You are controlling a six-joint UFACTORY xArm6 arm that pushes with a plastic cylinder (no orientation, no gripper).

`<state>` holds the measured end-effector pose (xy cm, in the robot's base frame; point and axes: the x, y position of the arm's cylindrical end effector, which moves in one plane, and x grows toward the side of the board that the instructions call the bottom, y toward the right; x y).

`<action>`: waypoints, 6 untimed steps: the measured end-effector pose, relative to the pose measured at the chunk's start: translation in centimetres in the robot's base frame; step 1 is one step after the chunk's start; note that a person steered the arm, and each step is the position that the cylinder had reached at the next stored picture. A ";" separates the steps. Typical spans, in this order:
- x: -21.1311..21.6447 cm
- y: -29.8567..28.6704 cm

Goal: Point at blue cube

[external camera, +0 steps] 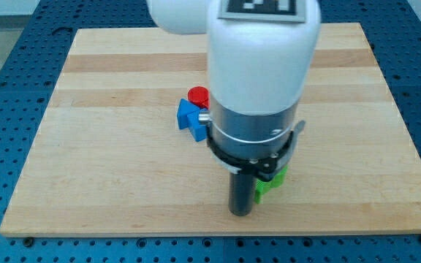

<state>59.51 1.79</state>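
My tip (240, 212) rests on the wooden desk (108, 161) near the view's bottom, touching or just beside a green block (270, 180) on its right; that block's shape is partly hidden by the arm. There are no jaws here, only the rod. The blue block (191, 117) lies up and left of my tip, apart from it, with a red round block (197, 95) touching its top edge.

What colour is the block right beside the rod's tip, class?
Green: the green block sits just to the view's right of my tip, best seen in the camera view.
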 end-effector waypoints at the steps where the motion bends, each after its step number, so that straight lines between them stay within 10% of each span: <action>1: 0.0 -2.6; 6: -6.4 -8.9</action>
